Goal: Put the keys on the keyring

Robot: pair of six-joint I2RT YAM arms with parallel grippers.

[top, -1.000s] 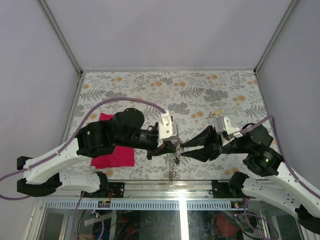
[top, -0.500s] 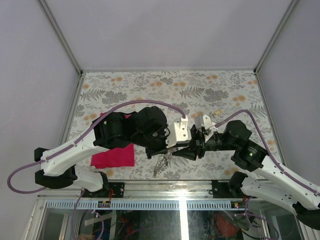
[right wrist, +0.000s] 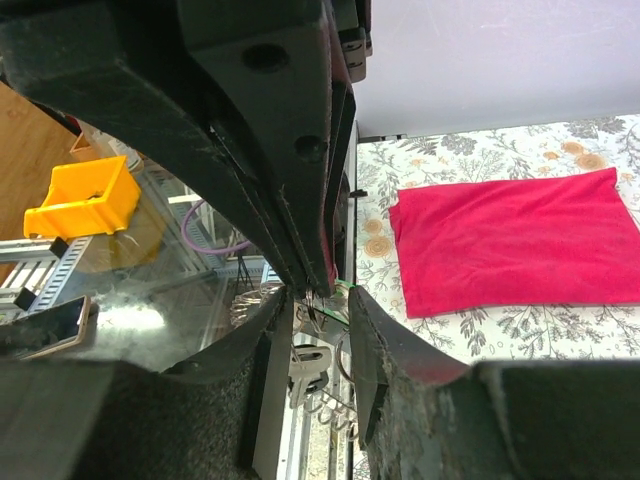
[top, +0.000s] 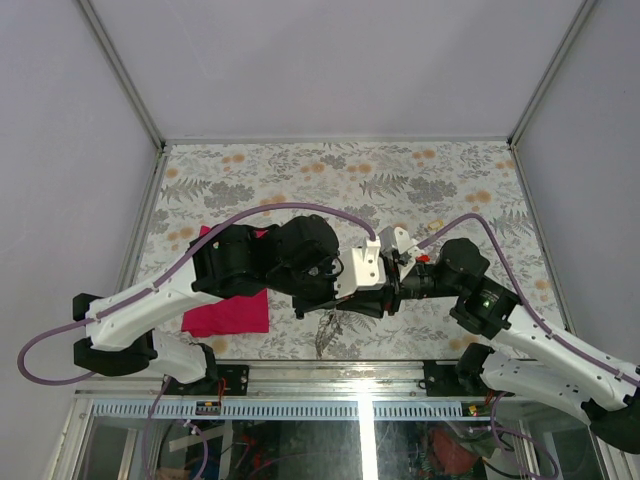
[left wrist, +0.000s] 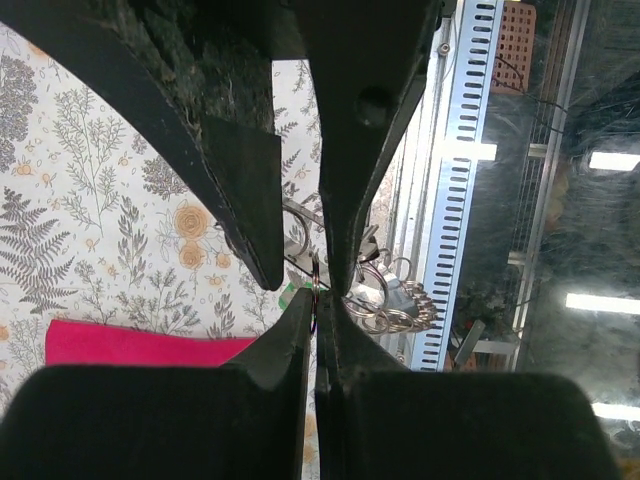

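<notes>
My left gripper is shut on a thin dark ring of the keyring, held above the table's near edge. Silver rings and chain hang beside it. My right gripper is open, its fingertips on either side of the held ring. In the right wrist view the ring, a silver clasp and more loops hang between my right fingers. A green bit, perhaps a key head, shows behind; no other keys can be made out. In the top view both grippers meet with the bunch dangling.
A magenta cloth lies flat on the floral table at the left, also in the right wrist view. The table's near edge with a slotted rail is right below the grippers. A yellow bin sits below the table.
My right gripper has moved left until its open fingers straddle the left gripper's tips. My left arm moved down a little, and the hanging bunch came with it.
</notes>
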